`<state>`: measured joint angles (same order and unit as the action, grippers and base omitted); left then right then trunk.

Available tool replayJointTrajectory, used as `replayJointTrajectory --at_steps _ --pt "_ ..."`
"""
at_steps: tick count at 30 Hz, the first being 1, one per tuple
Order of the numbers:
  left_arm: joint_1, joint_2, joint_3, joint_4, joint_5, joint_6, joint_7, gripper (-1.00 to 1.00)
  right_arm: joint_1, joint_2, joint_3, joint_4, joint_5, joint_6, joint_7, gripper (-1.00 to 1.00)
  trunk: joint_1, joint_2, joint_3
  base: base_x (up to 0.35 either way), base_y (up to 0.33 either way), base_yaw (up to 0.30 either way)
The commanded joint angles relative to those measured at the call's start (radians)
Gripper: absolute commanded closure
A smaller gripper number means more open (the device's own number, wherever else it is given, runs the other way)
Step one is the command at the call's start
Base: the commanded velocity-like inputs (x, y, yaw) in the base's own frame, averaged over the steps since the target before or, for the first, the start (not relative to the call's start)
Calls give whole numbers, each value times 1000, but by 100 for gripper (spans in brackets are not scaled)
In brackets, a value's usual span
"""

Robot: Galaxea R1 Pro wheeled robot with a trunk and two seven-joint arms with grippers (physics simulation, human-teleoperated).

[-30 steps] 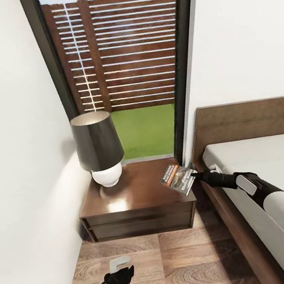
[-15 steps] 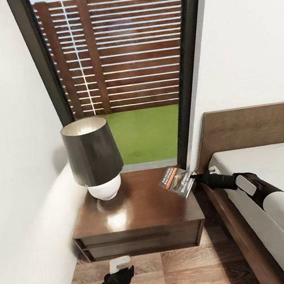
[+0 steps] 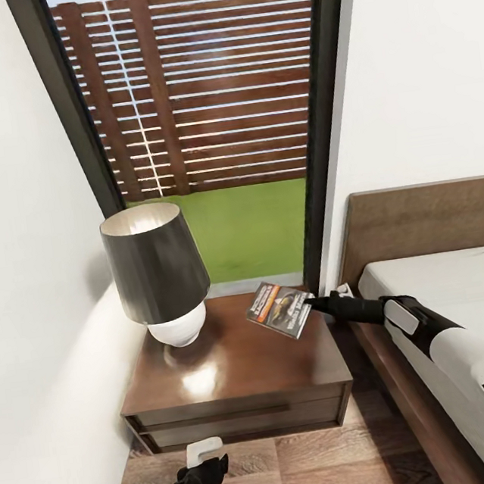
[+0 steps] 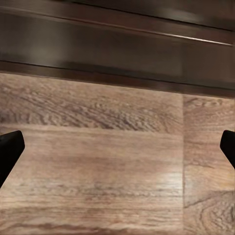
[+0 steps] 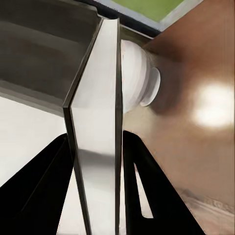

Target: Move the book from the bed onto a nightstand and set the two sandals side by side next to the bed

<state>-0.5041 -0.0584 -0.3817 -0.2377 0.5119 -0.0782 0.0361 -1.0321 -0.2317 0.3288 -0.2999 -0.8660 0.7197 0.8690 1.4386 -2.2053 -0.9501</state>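
Note:
My right gripper (image 3: 309, 307) is shut on one edge of the book (image 3: 279, 310), a thin paperback with a dark cover and an orange band. It hangs tilted above the nightstand (image 3: 235, 365), over its right rear part. In the right wrist view the book (image 5: 100, 137) stands edge-on between the two black fingers (image 5: 147, 186). The bed (image 3: 460, 274) with its pale mattress and wooden headboard lies to the right. My left gripper (image 3: 204, 461) hangs low over the floor in front of the nightstand; its dark fingertips (image 4: 10, 152) stand wide apart and open. The sandals are out of view.
A lamp (image 3: 158, 272) with a black shade and white round base stands on the nightstand's left rear part. A tall dark-framed window (image 3: 204, 125) behind shows fence and lawn. A white wall (image 3: 23, 263) is close on the left. Wood-plank floor (image 4: 107, 161) lies below the left gripper.
The right gripper has carried the book leftward, further over the nightstand top. The head view has shifted closer to the nightstand. The left gripper has kept its place.

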Motion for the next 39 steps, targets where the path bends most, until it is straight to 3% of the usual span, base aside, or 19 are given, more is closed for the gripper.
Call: replayJointTrajectory --at_steps 1,9,14,17,18,19,25,27,29,34,39 --pt "5 0 0 0 0 0 0 -100 0 0 -1 0 1 1 13 100 0 0 0 0 0 0" --pt "19 1 0 0 -1 1 -1 -100 1 1 3 -4 2 4 41 100 31 -56 -25 0 0 0" --pt "21 2 0 0 -2 0 -1 -100 0 2 8 -5 10 17 96 100 50 -91 -41 0 0 0" --pt "21 -1 -17 -9 -3 0 -74 -100 0 1 8 -5 11 27 112 100 50 -91 -41 0 0 0" --pt "21 -1 -79 -25 -4 6 -167 -100 0 1 7 -5 12 30 115 100 50 -91 -41 0 0 0" --pt "21 -1 -98 -35 -4 9 -180 -100 0 1 6 -4 12 30 115 100 50 -91 -41 0 0 0" --pt "20 -3 -209 -150 -9 117 -201 -100 0 0 3 -4 13 30 113 100 50 -91 -41 0 0 0" --pt "20 -3 -328 -258 -25 201 -199 -100 0 0 2 -4 12 29 111 100 50 -91 -41 0 0 0" --pt "20 -2 -375 -348 -30 248 -197 -100 0 0 2 -4 12 29 110 100 50 -91 -41 0 0 0" --pt "17 5 -403 -484 -39 353 -195 -100 0 0 -1 -3 12 30 109 100 54 -98 -44 0 0 0" --pt "16 15 -405 -592 -118 395 -199 -100 0 0 -7 -4 7 30 110 100 65 -119 -53 0 0 0"
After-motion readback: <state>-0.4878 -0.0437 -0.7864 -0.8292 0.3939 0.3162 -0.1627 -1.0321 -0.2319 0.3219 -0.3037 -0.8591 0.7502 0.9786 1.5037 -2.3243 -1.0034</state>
